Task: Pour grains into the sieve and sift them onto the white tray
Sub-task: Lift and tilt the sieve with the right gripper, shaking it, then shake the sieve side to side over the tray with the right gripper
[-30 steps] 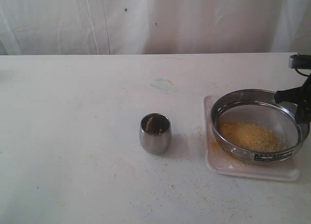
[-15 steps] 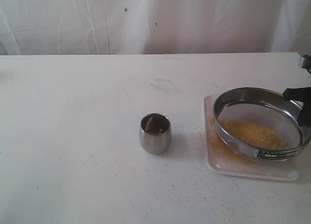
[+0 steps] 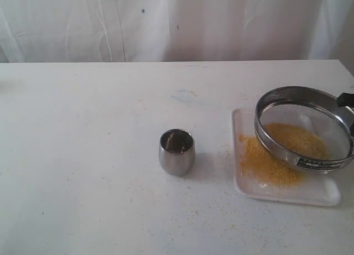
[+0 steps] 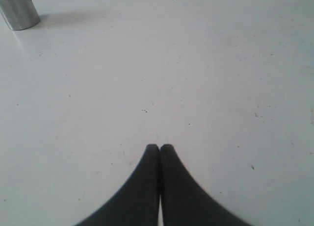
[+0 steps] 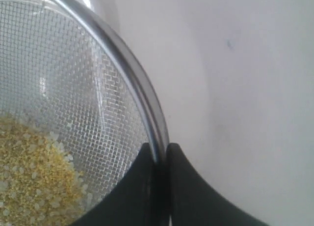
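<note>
The grains [image 3: 296, 140] are lying in two lots: a golden heap is sitting on the mesh of the sieve [image 3: 303, 118], and a finer yellow scatter [image 3: 265, 165] is lying on the white tray [image 3: 287, 196] below it. I am holding the sieve tilted above the tray's far right part, with its labelled side dipping toward the scatter. My right claw [image 5: 159, 151] is pinching the sieve's steel rim, jaws nearly together with only the thin wall between them. My left claw [image 4: 159, 148] is resting fully closed and empty over bare worktop [image 3: 83, 155], well away from the tray. The steel cup [image 3: 177, 151] is standing upright on the worktop, off the tray's side opposite my right claw; I cannot make out any grains in it, so I am judging the pouring done. Sifting is partway along. A good share of the mix, whitish bits among it, is sitting in the mesh, so more shaking over the tray is what I am reckoning remains.
</note>
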Controlling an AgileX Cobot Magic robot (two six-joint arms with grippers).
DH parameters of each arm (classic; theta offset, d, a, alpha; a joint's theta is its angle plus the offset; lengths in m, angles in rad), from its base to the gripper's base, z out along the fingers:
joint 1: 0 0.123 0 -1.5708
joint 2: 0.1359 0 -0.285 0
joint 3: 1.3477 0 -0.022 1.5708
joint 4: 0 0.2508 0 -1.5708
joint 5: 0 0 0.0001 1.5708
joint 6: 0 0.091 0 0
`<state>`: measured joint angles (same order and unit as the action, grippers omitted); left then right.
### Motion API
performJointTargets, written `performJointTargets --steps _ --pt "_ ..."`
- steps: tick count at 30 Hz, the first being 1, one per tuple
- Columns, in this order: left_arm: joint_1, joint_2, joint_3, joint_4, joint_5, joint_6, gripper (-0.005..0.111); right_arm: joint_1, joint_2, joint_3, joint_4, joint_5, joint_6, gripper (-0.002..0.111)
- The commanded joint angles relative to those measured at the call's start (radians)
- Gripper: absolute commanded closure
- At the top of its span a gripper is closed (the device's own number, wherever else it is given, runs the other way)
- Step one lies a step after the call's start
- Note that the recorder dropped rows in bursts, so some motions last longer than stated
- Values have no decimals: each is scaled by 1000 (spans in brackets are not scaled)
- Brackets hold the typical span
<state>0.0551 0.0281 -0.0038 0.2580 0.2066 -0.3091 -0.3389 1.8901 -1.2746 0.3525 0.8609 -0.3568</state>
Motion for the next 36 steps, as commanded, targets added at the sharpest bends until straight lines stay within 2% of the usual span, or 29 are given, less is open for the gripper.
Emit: performJointTargets --steps 1,2,4,8,11,16,20,25,29,34,36 --pt "-6 -6 4 7 2 -5 107 0 -18 14 105 -49 5 108" --pt "-6 -6 4 7 2 -5 107 0 -16 7 105 -66 5 108" --pt "-6 -6 4 7 2 -5 107 0 -16 14 90 58 -2 108" --pt "-6 -6 4 9 2 -5 107 0 -16 14 123 -116 0 108" --pt "-6 -6 4 9 2 -5 107 0 -16 29 118 29 -11 108" --pt "-6 -6 4 9 2 -5 107 0 -16 39 130 -136 7 108" --pt "-6 -6 4 9 2 -5 107 13 -16 41 138 -35 -12 108" --pt "-6 -6 4 9 2 -5 107 39 -16 39 151 -177 17 108" --pt "-6 -6 4 9 2 -5 107 70 -14 53 144 -31 -56 108" --pt "-6 -6 4 9 2 -5 107 88 -14 52 149 -211 8 108" --pt "-6 -6 4 9 2 -5 107 88 -14 52 141 -148 41 108"
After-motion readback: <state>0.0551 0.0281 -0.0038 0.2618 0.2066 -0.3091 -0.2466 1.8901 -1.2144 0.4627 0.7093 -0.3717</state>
